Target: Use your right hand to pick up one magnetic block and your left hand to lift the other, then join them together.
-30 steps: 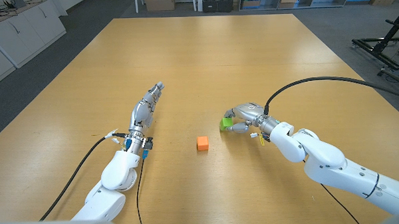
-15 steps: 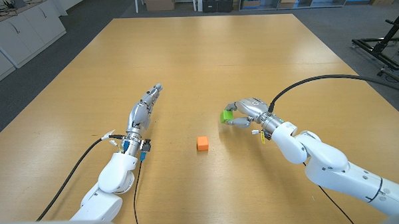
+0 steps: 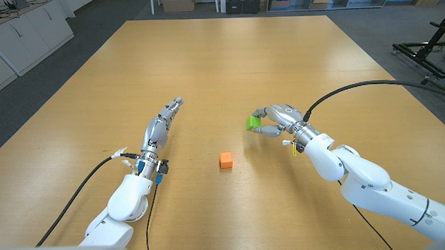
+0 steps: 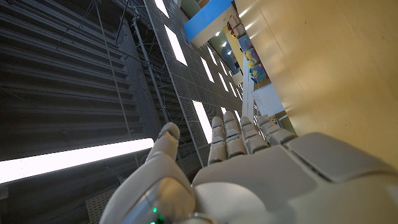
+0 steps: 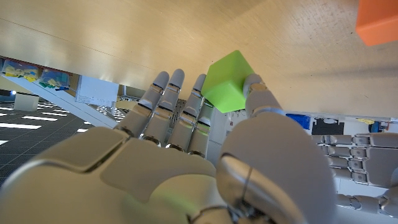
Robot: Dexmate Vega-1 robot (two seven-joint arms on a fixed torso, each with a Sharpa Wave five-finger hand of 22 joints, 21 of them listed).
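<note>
On the desk [image 3: 227, 58], right of centre, my right hand [image 3: 276, 120] pinches the green block [image 3: 253, 122] between thumb and fingers; from the head view I judge it lifted a little clear of the wood, though that is hard to confirm. The right wrist view shows the green block [image 5: 228, 82] caught at one side by the thumb, with the other fingers lying alongside it instead of wrapping around. The orange block [image 3: 226, 160] sits on the desk between my two arms, nearer me than the green one and well apart from both hands. My left hand [image 3: 161, 123] holds nothing, its fingers straight and close together, stretched out along the desk.

My worry is the grip: it looks shallow, so the green block could twist or drop if I swing the arm fast. Bringing it near the orange one before my left hand has that one in hold might let the magnets pull the loose block across and snap them together crooked. The left hand also has a long reach across to the orange block, and a sideways nudge could push it away.

I cannot see the underside of the green block, nor which faces carry magnets. The left wrist view shows nothing of either block.
</note>
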